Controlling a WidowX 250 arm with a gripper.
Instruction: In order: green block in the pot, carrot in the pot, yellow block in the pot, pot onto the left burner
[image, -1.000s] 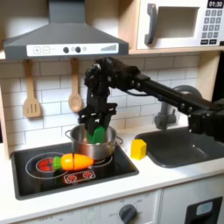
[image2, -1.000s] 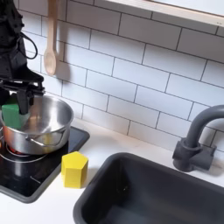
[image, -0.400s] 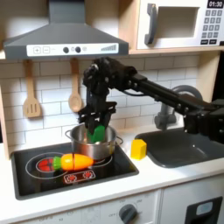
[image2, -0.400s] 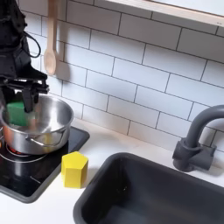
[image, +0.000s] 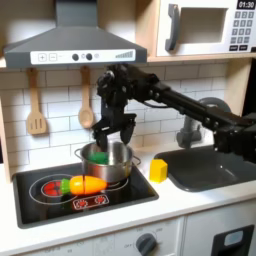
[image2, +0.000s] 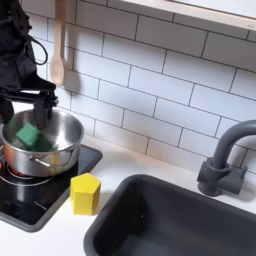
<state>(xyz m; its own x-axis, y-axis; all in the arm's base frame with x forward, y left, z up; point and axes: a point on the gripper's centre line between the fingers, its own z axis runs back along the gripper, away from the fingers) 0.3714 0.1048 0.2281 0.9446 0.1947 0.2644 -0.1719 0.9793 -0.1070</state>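
The desk (image: 200, 200) carries a black cooktop (image: 40, 205) at its left end in the first exterior view and a sink (image2: 190, 215) at its right end.

My arm (image: 185, 100) reaches in from the first exterior view's right. My claw (image: 110, 138) hangs directly above the pot (image: 122, 170), released and holding nothing; in the second exterior view the fingers (image2: 46, 99) stand apart above the rim.

The pot sits at the cooktop's rear right corner in the first exterior view. The left burner (image: 45, 187) lies near the cooktop's left edge.

The carrot (image: 82, 185) lies on the cooktop, touching or just beside the pot's front wall.

The green block (image2: 28, 134) is inside the pot, in its left part in the second exterior view. I judge step one complete.

The yellow block (image2: 85, 193) stands on the desk between the cooktop's right edge and the sink.

Hazards, in my judgement:
- Descending onto the carrot may catch the pot's rim, because the two lie so close.
- The carrot's tapered form may slip or roll under a closing grip.
- The carrot may lodge across the rim instead of dropping in.
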